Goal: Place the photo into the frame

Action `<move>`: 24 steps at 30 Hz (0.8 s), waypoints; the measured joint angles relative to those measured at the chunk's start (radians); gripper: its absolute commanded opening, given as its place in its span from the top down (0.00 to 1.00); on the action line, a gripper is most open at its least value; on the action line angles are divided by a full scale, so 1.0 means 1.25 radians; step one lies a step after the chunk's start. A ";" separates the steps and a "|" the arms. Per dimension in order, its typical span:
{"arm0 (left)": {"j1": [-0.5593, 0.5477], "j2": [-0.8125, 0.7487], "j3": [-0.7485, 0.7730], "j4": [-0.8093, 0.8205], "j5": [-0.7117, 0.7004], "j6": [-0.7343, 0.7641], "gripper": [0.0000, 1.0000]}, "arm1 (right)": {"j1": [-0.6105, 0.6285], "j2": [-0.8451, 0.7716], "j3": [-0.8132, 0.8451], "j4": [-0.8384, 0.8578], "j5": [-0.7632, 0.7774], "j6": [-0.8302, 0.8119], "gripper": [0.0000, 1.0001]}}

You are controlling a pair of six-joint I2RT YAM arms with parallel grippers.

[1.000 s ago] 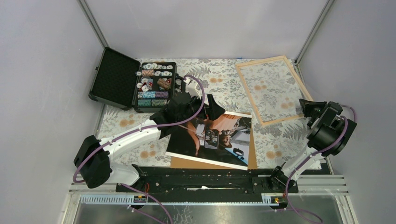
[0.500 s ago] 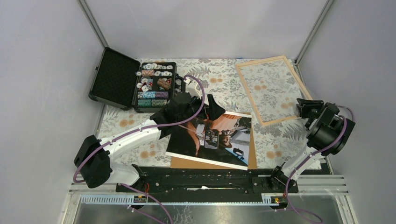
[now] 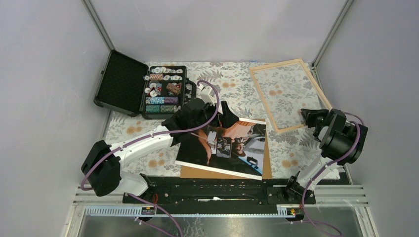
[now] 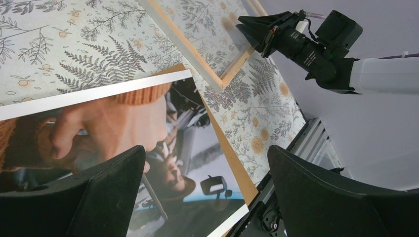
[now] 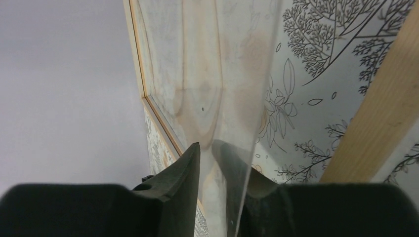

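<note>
The photo (image 3: 222, 145) lies face up near the front of the table on a brown backing board (image 3: 267, 165). My left gripper (image 3: 223, 117) hovers wide open over the photo's far edge, with nothing between its fingers. In the left wrist view the photo (image 4: 123, 128) fills the lower left below the gripper (image 4: 206, 153). The light-wood frame (image 3: 284, 94) lies at the back right. My right gripper (image 3: 309, 116) is at the frame's near right edge. In the right wrist view its fingers (image 5: 185, 182) straddle the clear pane (image 5: 232, 98), narrowly open, with a small gap showing.
An open black case of poker chips (image 3: 148, 86) stands at the back left. A black rail (image 3: 217, 190) carries the arm bases along the near edge. Grey walls close in on both sides, and the right one is close to my right arm.
My right gripper has moved left from over the frame's near right corner further along its near edge and has opened from shut. The left arm has shifted only slightly.
</note>
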 measured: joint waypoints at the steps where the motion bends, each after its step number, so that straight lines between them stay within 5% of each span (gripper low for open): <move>1: 0.000 0.000 0.000 0.000 0.000 0.000 0.01 | 0.003 0.000 0.000 0.000 -0.001 0.002 0.79; 7: 0.000 0.011 0.000 0.000 0.000 0.000 0.01 | 0.004 -0.034 0.002 -0.033 -0.001 -0.004 1.00; 24: 0.000 0.062 0.011 -0.001 0.032 -0.001 0.01 | -0.029 0.025 0.058 0.054 -0.109 0.111 1.00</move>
